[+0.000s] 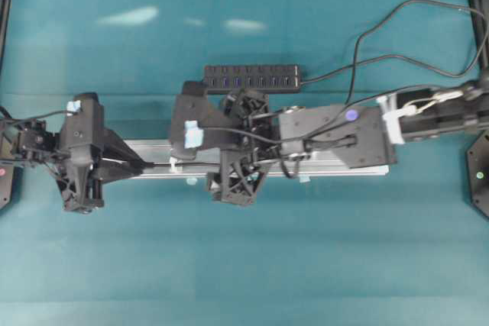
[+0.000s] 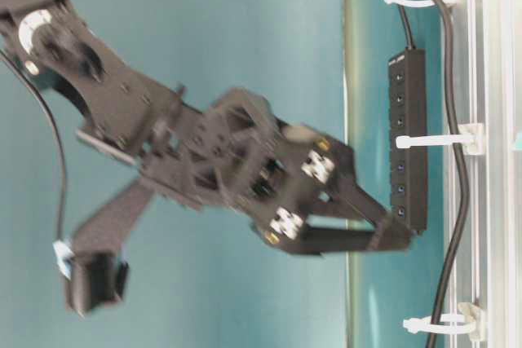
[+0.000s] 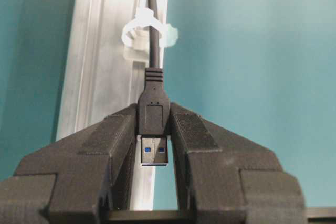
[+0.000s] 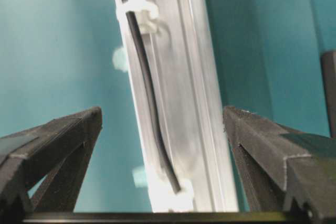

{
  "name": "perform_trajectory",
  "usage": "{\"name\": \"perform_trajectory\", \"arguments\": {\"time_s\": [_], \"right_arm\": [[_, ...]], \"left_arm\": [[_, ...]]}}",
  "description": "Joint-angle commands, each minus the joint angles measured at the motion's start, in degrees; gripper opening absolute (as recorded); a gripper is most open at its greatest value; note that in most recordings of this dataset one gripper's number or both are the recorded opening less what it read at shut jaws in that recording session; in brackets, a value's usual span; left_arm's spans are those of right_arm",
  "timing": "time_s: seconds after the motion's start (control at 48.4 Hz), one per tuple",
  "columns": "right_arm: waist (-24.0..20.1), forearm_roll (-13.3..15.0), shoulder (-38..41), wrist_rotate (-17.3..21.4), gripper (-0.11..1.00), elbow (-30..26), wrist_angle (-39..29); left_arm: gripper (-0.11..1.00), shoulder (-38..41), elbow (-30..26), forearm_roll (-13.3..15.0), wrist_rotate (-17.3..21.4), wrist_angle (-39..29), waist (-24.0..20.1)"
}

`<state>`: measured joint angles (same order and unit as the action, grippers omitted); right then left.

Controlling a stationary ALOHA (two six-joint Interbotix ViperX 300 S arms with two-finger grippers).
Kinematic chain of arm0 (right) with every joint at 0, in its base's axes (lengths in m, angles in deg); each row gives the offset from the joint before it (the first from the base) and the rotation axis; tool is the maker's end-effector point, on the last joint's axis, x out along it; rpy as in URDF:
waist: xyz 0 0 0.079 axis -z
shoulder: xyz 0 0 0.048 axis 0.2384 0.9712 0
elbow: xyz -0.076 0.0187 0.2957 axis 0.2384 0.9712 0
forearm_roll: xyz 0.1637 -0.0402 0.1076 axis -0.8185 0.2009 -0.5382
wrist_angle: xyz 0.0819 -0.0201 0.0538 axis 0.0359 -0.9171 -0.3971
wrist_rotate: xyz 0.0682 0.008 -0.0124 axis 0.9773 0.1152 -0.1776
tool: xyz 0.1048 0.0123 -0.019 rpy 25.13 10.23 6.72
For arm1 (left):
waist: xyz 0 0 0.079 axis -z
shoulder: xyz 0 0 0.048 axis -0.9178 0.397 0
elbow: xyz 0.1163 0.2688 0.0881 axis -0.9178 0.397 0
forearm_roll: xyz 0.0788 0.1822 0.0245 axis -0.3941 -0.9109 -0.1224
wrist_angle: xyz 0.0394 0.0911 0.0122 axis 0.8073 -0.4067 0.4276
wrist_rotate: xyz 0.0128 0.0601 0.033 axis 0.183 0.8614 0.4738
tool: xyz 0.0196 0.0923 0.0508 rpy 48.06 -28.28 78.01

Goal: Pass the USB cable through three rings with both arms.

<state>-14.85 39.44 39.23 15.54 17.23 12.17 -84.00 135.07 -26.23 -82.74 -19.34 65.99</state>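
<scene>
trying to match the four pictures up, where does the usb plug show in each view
Overhead: hidden at the left pincer, left end of the silver rail.
Table-level: not in view; only the cable along the rail.
Left wrist: centre, USB plug clamped between the fingers.
Right wrist: not in view; only cable on the rail.
Shared landmark: the silver rail.

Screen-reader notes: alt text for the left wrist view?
The left gripper is clamped on the USB cable at its plug, blue-tongued end pointing toward the camera. Beyond it the cord runs through a white ring on the aluminium rail.

Teal tabletop, pale light glare patches, dark frame posts at corners
</scene>
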Motion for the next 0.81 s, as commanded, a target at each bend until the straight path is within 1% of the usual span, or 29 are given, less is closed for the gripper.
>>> {"name": "perform_trajectory", "arguments": {"time_s": [0.0, 0.186, 0.331, 0.393, 0.786], "right_arm": [[0.35, 0.18, -2.99, 0.09, 0.86, 0.79, 0.26], [0.7, 0.53, -5.8, -0.09, 0.86, 3.43, 0.62], [0.7, 3.6, -8.0, -0.09, 0.86, 5.36, 2.11], [0.7, 4.31, -8.7, -0.09, 0.86, 5.89, 2.99], [0.62, 4.39, -10.55, 0.09, 0.86, 9.4, 7.91]], "left_arm": [[0.22, -1.41, -0.44, 0.0, 0.09, -0.35, 0.18], [0.22, -2.81, -0.7, -0.09, 0.09, -1.14, 0.18], [0.22, -2.99, -0.62, 0.0, 0.18, -1.14, 0.0], [0.22, -3.08, -0.7, 0.0, 0.18, -1.14, 0.0], [0.22, -2.99, -0.79, 0.0, 0.18, -1.14, -0.09]]}}
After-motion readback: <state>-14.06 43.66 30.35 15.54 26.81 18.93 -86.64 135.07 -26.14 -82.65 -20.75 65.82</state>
